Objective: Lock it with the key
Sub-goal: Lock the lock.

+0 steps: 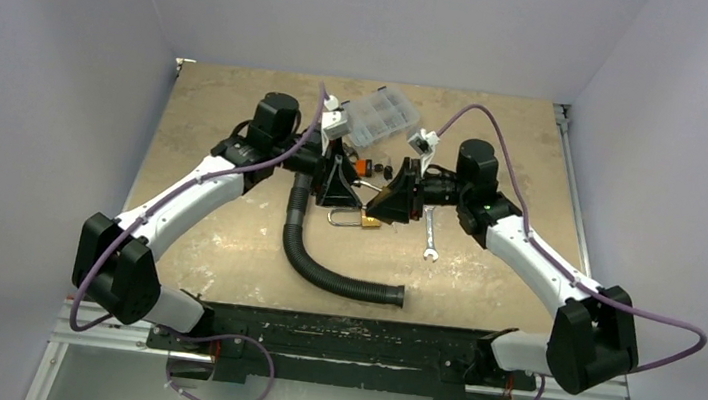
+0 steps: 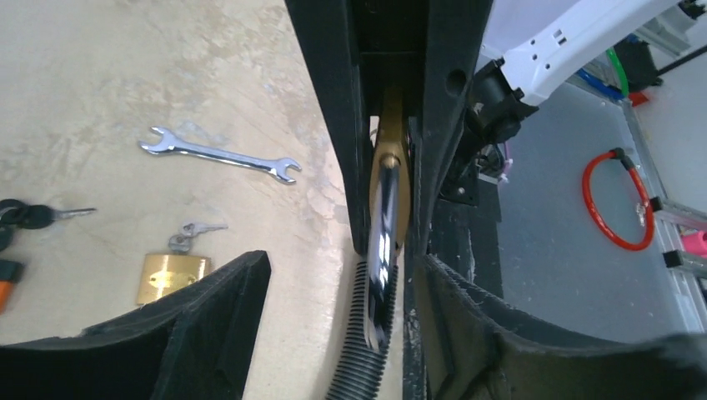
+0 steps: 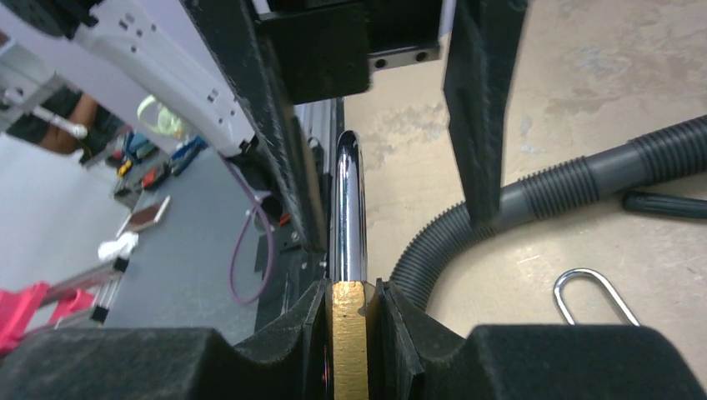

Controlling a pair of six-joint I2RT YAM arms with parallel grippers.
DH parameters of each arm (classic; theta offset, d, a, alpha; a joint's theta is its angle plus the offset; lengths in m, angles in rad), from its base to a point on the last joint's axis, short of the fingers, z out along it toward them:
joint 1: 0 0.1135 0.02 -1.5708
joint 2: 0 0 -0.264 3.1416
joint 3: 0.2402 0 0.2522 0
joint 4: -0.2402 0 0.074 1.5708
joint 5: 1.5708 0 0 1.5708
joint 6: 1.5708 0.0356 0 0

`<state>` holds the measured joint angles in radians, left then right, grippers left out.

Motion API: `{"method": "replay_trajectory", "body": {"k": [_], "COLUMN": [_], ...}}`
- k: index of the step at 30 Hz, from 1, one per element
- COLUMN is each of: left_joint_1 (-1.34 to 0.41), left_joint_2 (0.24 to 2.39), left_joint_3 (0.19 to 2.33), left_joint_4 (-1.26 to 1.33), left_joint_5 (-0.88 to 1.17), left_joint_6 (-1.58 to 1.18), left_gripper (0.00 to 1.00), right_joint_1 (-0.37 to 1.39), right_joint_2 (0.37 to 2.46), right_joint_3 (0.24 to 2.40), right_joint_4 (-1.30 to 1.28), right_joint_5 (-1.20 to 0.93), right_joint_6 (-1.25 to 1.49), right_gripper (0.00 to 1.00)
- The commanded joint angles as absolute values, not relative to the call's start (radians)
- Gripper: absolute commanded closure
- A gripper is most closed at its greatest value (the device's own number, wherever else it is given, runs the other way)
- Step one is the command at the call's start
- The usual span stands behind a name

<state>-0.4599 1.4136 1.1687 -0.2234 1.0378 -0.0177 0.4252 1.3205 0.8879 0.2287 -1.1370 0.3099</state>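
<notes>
My right gripper [image 3: 350,292] is shut on a brass padlock [image 3: 348,333], held edge-on off the table. Its chrome shackle [image 3: 346,208] points at my left gripper [image 2: 340,262]. That gripper is open, with the shackle [image 2: 383,242] passing between its fingers [image 2: 208,317] without touching them. The two grippers meet tip to tip at mid-table, the left gripper [image 1: 351,192] facing the right gripper [image 1: 380,201]. A second brass padlock [image 2: 171,275] lies on the table below them, a small silver key [image 2: 196,227] at its end. Whether a key sits in the held padlock is hidden.
A black corrugated hose [image 1: 322,272] curves across the table's near middle. A silver wrench [image 1: 429,237] lies right of the grippers. A clear plastic organiser box [image 1: 385,113] stands at the back. A black-headed key [image 2: 37,217] and an orange item [image 2: 4,283] lie nearby.
</notes>
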Motion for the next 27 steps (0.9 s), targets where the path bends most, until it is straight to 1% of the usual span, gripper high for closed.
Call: {"method": "replay_trajectory", "body": {"k": [1, 2, 3, 4, 5, 7, 8, 9, 10, 11, 12, 14, 16, 22, 25, 27], "left_joint_1": [-0.503, -0.507, -0.508, -0.504, -0.499, -0.484, -0.474, -0.463, -0.455, -0.449, -0.447, -0.446, -0.446, -0.446, -0.446, -0.446], "left_joint_2": [1.439, 1.445, 1.447, 1.446, 1.442, 1.43, 1.423, 1.414, 1.407, 1.403, 1.4, 1.395, 1.39, 1.405, 1.411, 1.41], "left_joint_3": [1.2, 1.202, 1.206, 1.21, 1.211, 1.196, 1.182, 1.164, 1.145, 1.136, 1.132, 1.124, 1.103, 1.052, 0.993, 0.944], "left_joint_4": [-0.238, -0.238, -0.24, -0.245, -0.248, -0.223, -0.187, -0.145, -0.102, -0.071, -0.063, -0.041, 0.042, 0.229, 0.48, 0.675], "left_joint_5": [1.048, 1.059, 1.074, 1.079, 1.081, 1.094, 1.102, 1.112, 1.119, 1.121, 1.122, 1.12, 1.121, 1.162, 1.2, 1.191], "left_joint_6": [0.034, 0.031, 0.028, 0.029, 0.028, 0.01, -0.036, -0.083, -0.12, -0.153, -0.165, -0.192, -0.256, -0.429, -0.642, -0.796], "left_gripper": [0.48, 0.62, 0.8, 0.98, 1.0, 1.0, 1.0, 1.0, 1.0, 1.0, 1.0, 1.0, 1.0, 1.0, 1.0, 1.0], "right_joint_1": [0.457, 0.457, 0.457, 0.456, 0.451, 0.423, 0.404, 0.383, 0.359, 0.335, 0.314, 0.293, 0.296, 0.327, 0.362, 0.369], "right_joint_2": [1.262, 1.26, 1.258, 1.256, 1.253, 1.248, 1.245, 1.24, 1.233, 1.221, 1.213, 1.202, 1.198, 1.198, 1.204, 1.204], "right_joint_3": [0.967, 0.968, 0.973, 0.979, 0.98, 0.979, 0.979, 0.979, 0.977, 0.975, 0.975, 0.98, 1.002, 0.996, 0.971, 0.921], "right_joint_4": [0.066, 0.057, 0.04, 0.029, 0.031, 0.026, 0.027, 0.027, 0.026, 0.026, 0.024, 0.006, -0.087, -0.087, -0.091, 0.022], "right_joint_5": [-1.145, -1.148, -1.157, -1.172, -1.184, -1.201, -1.2, -1.192, -1.179, -1.161, -1.145, -1.129, -1.076, -1.073, -1.073, -1.094], "right_joint_6": [0.123, 0.116, 0.102, 0.093, 0.102, 0.114, 0.12, 0.119, 0.114, 0.108, 0.099, 0.061, -0.032, -0.12, -0.222, -0.174], "right_gripper": [1.0, 1.0, 1.0, 0.97, 0.84, 0.44, 0.2, 0.09, 0.05, 0.02, 0.01, 0.01, 0.01, 0.01, 0.01, 0.01]}}
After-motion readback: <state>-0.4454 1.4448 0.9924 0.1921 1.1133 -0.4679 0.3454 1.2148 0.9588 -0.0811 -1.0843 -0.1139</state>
